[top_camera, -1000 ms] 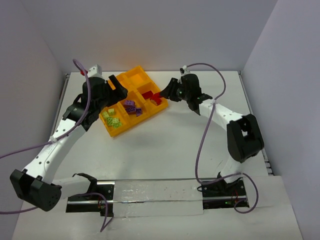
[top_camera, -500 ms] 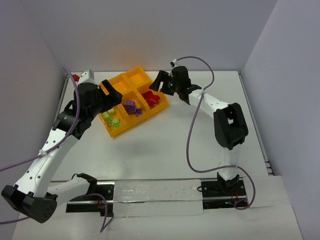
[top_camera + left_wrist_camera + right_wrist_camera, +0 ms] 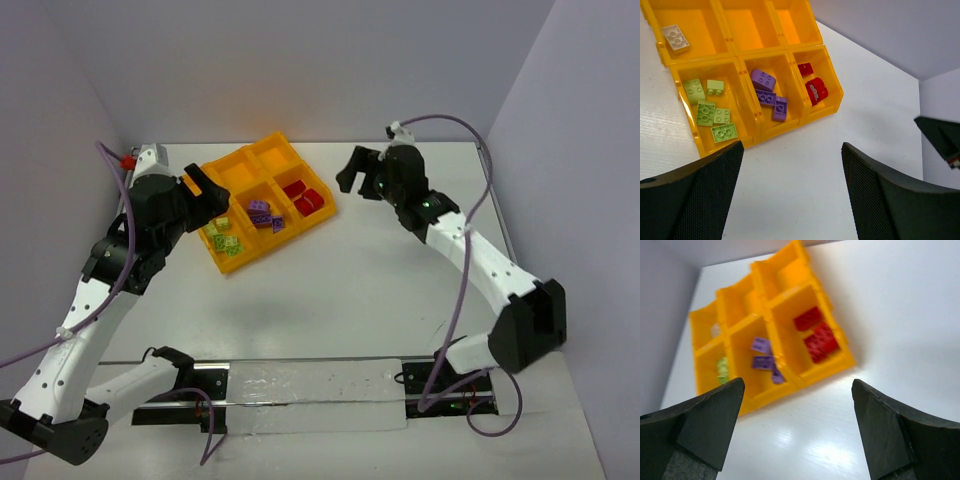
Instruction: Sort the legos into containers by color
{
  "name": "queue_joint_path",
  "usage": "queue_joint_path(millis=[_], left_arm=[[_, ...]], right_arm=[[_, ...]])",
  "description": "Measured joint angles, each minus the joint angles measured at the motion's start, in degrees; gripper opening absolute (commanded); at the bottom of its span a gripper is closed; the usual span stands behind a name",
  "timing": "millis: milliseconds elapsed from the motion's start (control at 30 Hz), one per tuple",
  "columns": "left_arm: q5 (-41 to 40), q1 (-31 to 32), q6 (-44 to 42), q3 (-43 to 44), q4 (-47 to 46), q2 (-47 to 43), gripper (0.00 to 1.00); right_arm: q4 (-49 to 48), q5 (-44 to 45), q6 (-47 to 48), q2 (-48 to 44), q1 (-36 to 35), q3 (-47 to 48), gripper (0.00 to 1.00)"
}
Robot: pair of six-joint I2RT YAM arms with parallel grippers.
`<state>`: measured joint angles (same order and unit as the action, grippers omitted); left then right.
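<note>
My left jaws and right jaws hang spread and empty over the white surface. In the orange tray, the near row holds green legos in its left cell, purple legos in the middle, red legos at right.

You're looking at a robotics lab test cell: white table, bare grey walls, left arm & right arm w/ purple cables, bolted to a mounting rail.
</note>
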<state>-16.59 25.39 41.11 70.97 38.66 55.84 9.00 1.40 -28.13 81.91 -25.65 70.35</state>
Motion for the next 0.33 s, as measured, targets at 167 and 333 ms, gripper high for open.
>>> queue_joint_path(millis=[167,333], left_arm=[[-0.81,0.0,-0.24,0.55,0.79,-1.92,0.87],[-0.68,0.0,-0.97,0.55,0.98,-3.09,0.87]], right_arm=[[5.03,7.4,0.98,-9.88,0.0,-9.33,0.96],[10.16,13.18,1.06,-16.22,0.0,-15.08,0.96]])
